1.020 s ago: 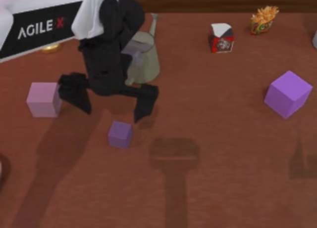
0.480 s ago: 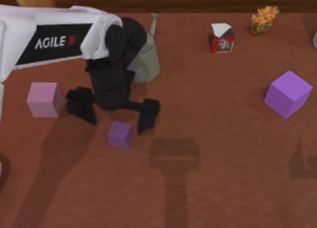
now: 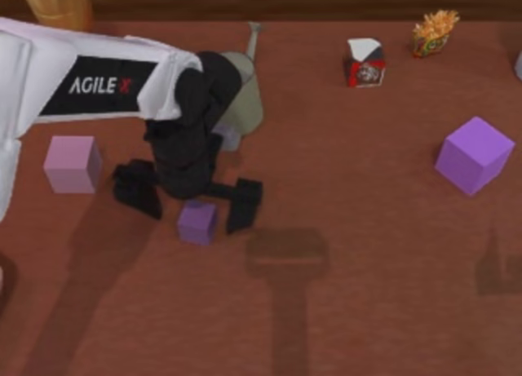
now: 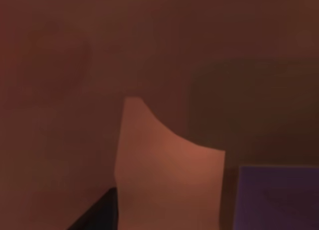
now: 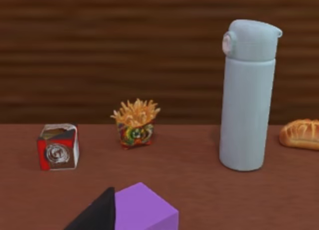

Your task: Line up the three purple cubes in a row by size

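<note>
Left gripper is straddling the small dark violet cube with fingers spread, one finger on each side. The watering can is crowding the arm from behind, and the pale lilac cube is sitting just behind the gripper. Bare tabletop is lying open along the front edge. The large bright purple cube is occupying the right edge, and the carton and fries are lining the back edge.

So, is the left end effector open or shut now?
Open: the left end effector has its fingers spread either side of the small dark violet cube.
</note>
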You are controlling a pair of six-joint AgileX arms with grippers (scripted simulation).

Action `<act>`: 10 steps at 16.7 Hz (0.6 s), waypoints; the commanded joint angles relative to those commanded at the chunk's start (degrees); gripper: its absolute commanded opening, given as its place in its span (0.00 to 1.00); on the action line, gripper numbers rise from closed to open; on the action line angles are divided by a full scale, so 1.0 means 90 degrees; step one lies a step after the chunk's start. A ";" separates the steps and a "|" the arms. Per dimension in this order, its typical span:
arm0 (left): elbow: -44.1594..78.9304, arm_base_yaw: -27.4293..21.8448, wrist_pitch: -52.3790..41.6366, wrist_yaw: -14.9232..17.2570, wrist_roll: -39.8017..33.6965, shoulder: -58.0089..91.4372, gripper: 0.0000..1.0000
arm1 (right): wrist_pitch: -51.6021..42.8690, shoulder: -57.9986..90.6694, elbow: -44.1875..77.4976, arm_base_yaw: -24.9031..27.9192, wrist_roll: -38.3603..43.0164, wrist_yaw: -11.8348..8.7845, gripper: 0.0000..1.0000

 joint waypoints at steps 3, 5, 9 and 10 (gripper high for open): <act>0.0000 0.0000 0.0000 0.0000 0.0000 0.0000 0.77 | 0.0000 0.0000 0.0000 0.0000 0.0000 0.0000 1.00; 0.0000 0.0000 0.0000 0.0000 0.0000 0.0000 0.62 | 0.0000 0.0000 0.0000 0.0000 0.0000 0.0000 1.00; 0.0000 0.0000 0.0000 0.0000 0.0000 0.0000 0.32 | 0.0000 0.0000 0.0000 0.0000 0.0000 0.0000 1.00; 0.0000 0.0000 0.0000 0.0000 0.0000 0.0000 0.25 | 0.0000 0.0000 0.0000 0.0000 0.0000 0.0000 1.00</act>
